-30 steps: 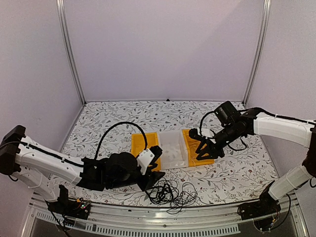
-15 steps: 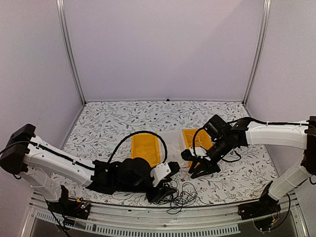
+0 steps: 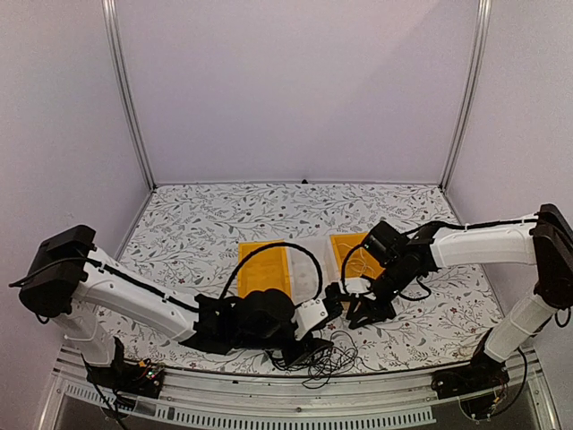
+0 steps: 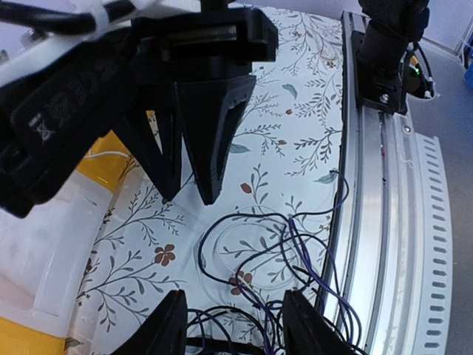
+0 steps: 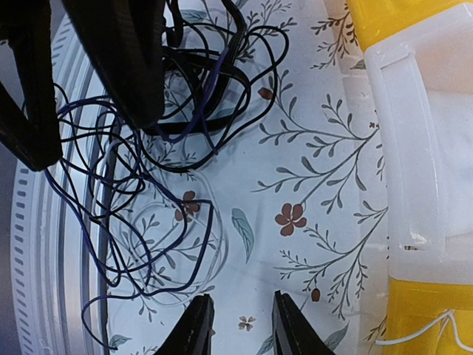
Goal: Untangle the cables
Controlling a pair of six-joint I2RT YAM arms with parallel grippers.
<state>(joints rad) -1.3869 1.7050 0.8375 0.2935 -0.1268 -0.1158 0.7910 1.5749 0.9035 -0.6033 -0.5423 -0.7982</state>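
The black cables (image 3: 315, 355) lie in a loose tangle at 6 o'clock on the floral-print table (image 3: 206, 224), some loops reaching the aluminium rail (image 3: 403, 394). The left gripper (image 4: 235, 296) hangs over them, jaws just under half open and empty. The right gripper (image 5: 240, 296) is narrowly parted and empty. Pale lilac walls (image 3: 295, 90) enclose 3 sides.
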